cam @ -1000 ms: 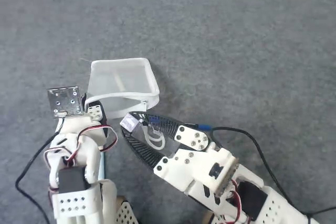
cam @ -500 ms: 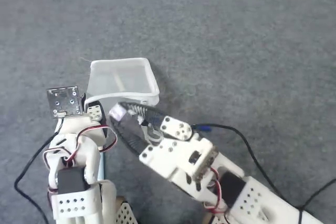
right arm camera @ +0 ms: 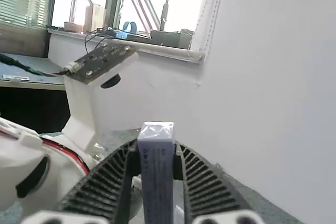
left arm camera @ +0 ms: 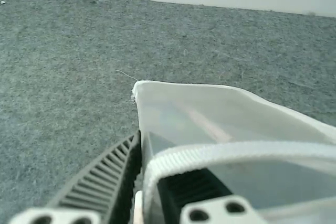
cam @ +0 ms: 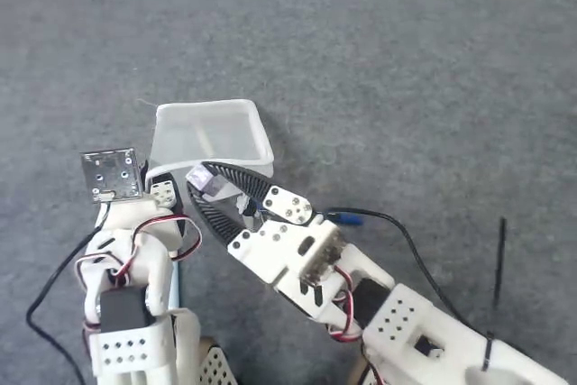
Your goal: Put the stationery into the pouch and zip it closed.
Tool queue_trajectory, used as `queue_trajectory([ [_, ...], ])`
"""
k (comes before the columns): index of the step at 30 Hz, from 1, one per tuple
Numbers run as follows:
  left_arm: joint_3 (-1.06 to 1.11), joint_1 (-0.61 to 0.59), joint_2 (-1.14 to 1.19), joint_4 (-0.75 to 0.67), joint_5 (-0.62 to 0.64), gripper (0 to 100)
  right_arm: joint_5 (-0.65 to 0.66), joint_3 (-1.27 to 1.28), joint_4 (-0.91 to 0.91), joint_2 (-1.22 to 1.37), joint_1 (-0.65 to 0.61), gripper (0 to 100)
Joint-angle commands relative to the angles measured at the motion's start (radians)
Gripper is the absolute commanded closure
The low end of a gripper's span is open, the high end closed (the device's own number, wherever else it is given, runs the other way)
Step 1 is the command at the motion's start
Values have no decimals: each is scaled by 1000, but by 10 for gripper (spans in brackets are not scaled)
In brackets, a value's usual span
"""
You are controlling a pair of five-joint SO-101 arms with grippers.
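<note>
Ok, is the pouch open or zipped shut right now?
Open. The pouch gapes wide, the left gripper pinching its near rim, and its inside shows. The right gripper holds a small wrapped block by that rim.

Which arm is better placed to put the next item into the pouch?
Right. The right gripper holds a small wrapped block at the open mouth of the pouch; the left gripper is clamped on its rim, holding it open.

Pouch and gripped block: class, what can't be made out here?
Inside the pouch: high view, pale shape blurred by its translucent wall.
Its near rim: high view, partly covered by the right gripper.
The block: right wrist view, lower end cut off by the edge.
</note>
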Motion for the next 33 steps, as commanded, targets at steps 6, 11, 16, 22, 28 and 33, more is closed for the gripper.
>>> queue_trajectory([
  [6,-50,9,-15,-23,9,987,14,-26,-182,194,35,993],
  [11,-50,9,-15,-23,9,987,6,-60,-245,308,116,993],
  [16,-48,9,-15,-23,9,987,11,-69,-326,417,119,993],
  [22,-48,9,-15,-23,9,987,14,-83,-381,501,114,992],
  [28,-48,6,-15,-23,9,987,14,-100,-318,527,113,967],
  [33,-48,6,-15,-23,9,987,74,-81,-317,526,77,987],
])
